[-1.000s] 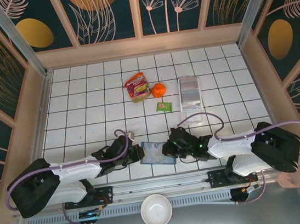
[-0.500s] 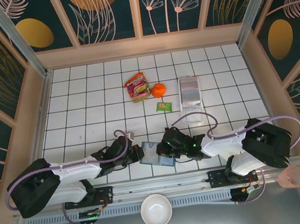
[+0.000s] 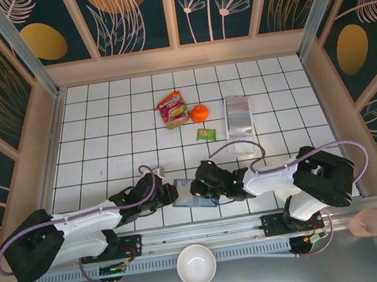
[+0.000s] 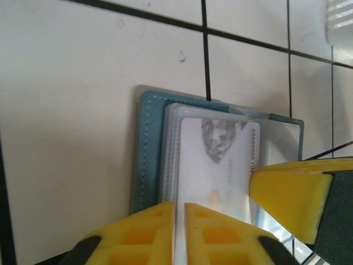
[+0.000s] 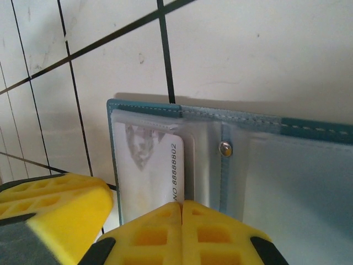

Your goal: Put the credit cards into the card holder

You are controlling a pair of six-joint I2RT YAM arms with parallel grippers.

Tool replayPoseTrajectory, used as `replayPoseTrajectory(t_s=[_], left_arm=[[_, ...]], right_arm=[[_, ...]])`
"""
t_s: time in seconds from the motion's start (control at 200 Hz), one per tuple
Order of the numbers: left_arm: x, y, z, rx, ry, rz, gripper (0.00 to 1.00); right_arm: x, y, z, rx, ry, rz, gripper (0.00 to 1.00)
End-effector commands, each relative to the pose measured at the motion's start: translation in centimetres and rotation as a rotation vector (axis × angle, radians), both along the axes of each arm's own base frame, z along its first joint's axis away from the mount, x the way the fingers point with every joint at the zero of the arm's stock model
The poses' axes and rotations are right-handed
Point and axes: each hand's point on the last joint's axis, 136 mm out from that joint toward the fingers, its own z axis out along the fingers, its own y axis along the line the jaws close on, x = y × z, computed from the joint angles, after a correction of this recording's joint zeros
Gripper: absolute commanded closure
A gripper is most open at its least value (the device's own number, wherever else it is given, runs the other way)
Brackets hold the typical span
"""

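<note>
- card holder [image 3: 188,196] lies open and flat on the white tiled desk [image 3: 105,138], at the near edge about mid-width, between the two grippers
- teal cover with paler stitched rim, blue-grey inside, clear sleeves stacked in it
- left gripper [image 3: 172,193] is low over the desk at the holder's left end, arm stretched in from the near left
- in the left wrist view its yellow fingers [image 4: 143,232] are all but pressed together, a thin slit between them, tips at the holder's edge; can't tell if anything thin is pinched in the slit
- right gripper [image 3: 201,187] is on the holder from the right side, arm low and reaching in from the near right
- in the right wrist view its fingers [image 5: 220,232] are pressed together with no gap, tips over the holder's inside, at the card's edge in the sleeve
- the two grippers are close, each one's yellow finger showing in the other's wrist view
- credit card [image 4: 218,165], white with a grey printed figure and a number along one edge, sits in a clear sleeve pocket at the holder's left end
- small metal snap stud [image 5: 224,148] is on the strip just beside that pocket
- far half of desk: red snack packet [image 3: 172,110], orange [image 3: 199,114] just right of it, small green packet [image 3: 206,134] near of the orange, long clear tray [image 3: 238,117] further right
- all four are well apart from the holder
- white bowl [image 3: 196,265] is off the tiles, in front of the arm bases
- pink cup [image 3: 366,223] is at the near right corner
</note>
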Motion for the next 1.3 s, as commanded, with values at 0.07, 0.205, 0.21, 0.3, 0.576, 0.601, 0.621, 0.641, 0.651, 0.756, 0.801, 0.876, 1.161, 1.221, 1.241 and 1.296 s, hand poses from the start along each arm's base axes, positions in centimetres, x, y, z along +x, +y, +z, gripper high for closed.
replayPoseTrajectory(t_s=[0.07,0.205,0.21,0.3,0.576,0.601,0.621,0.641,0.651,0.756,0.801,0.876,1.161,1.221,1.241,1.296], left_arm=[[-0.1,1.3,-0.2,0.042,-0.011,0.031,0.79],[-0.1,1.3,-0.5,0.058,-0.002,0.028,0.72],[-0.1,1.3,-0.5,0.058,-0.001,0.027,0.72],[-0.1,1.4,-0.7,0.074,0.001,0.025,0.68],[-0.3,1.3,-0.9,0.083,0.005,0.006,0.63],[-0.3,1.3,-1.0,0.081,0.005,0.004,0.62],[-0.4,1.3,-1.0,0.078,0.006,0.000,0.63],[-0.4,1.2,-1.0,0.076,0.006,-0.001,0.62],[-0.4,1.2,-1.0,0.077,0.006,-0.004,0.62],[-0.5,1.0,-1.2,0.080,0.013,-0.014,0.62],[-0.6,1.0,-1.2,0.080,0.016,-0.017,0.62],[-0.6,1.0,-1.3,0.081,0.019,-0.016,0.62],[-0.7,0.9,-1.4,0.086,0.026,-0.027,0.61],[-0.8,0.9,-1.4,0.093,0.027,-0.033,0.60],[-0.8,0.9,-1.4,0.097,0.026,-0.035,0.60],[-0.7,1.0,-1.4,0.115,0.027,-0.037,0.59]], right_arm=[[1.3,-0.8,3.0,-0.081,-0.120,0.010,0.65],[1.5,-1.7,4.3,-0.163,-0.143,0.025,0.47],[1.5,-1.8,4.3,-0.164,-0.145,0.024,0.46],[1.3,-3.2,4.1,-0.258,-0.140,0.021,0.45],[-0.4,-8.3,1.9,-0.560,-0.090,-0.004,0.35],[-0.5,-8.6,1.7,-0.573,-0.086,-0.005,0.35],[-0.6,-8.7,1.5,-0.582,-0.082,-0.006,0.35],[-0.6,-8.8,1.3,-0.589,-0.079,-0.004,0.35],[-0.7,-8.9,1.2,-0.591,-0.077,-0.002,0.35],[-1.0,-9.1,0.6,-0.611,-0.059,0.012,0.33],[-1.1,-9.2,0.4,-0.621,-0.054,0.013,0.34],[-1.2,-9.6,0.2,-0.632,-0.051,0.010,0.37],[-1.3,-10.2,0.0,-0.603,-0.058,-0.019,0.85],[-1.4,-10.3,-0.3,-0.600,-0.053,-0.017,0.93],[-1.4,-10.4,-0.4,-0.600,-0.052,-0.018,0.96],[-1.5,-10.6,-0.7,-0.600,-0.049,-0.021,1.00]])
